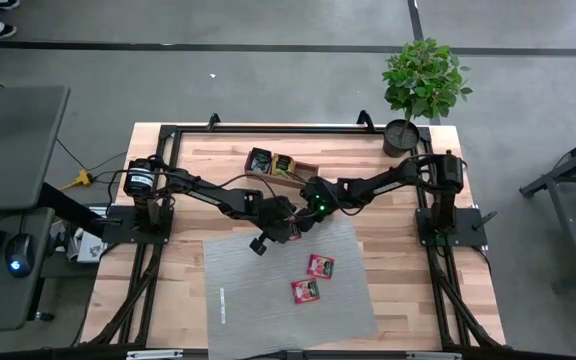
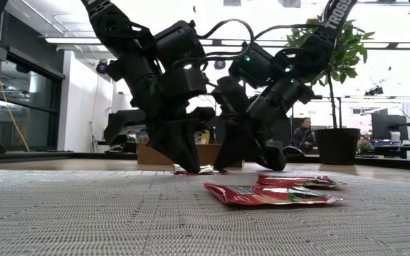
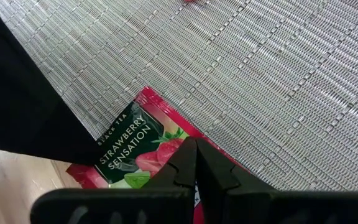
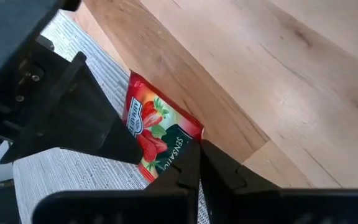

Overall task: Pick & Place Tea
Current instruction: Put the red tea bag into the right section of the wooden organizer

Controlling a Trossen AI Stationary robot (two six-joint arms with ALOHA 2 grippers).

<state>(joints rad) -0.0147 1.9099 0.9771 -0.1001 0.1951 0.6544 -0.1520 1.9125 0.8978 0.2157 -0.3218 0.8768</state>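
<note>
Red-pink tea sachet (image 3: 143, 146): flat, glossy square foil packet with a dark green label reading "Strawberry Sensation" and printed strawberries. It lies at the 12 o'clock edge of the grey mat (image 1: 268, 300), one part over the bare wood. Both grippers meet on it.

Left gripper (image 3: 196, 163): dark, angular jaws pressed together, their tips pinching the sachet's edge.

Right gripper (image 4: 199, 155): dark jaws likewise pressed together on the same sachet, from the opposite side, over the mat's border.

Two further red-pink sachets (image 1: 320, 265) and (image 1: 305, 290): flat squares lying loose on the mat toward 5 o'clock of the grippers, just beside each other; the low view shows them slightly puffed and crinkled.

Mat: large rectangle of coarse woven grey mesh, ribbed texture.

Worktop (image 1: 398, 260): pale butcher-block planks, smooth, framed in black rails.

Wooden tray (image 1: 280, 166): brown, compartmented, at 12 o'clock of the grippers, holding dark and yellow sachets.

Potted plant (image 1: 423, 85): leafy green, round dark pot, at the worktop's 1 o'clock corner.
</note>
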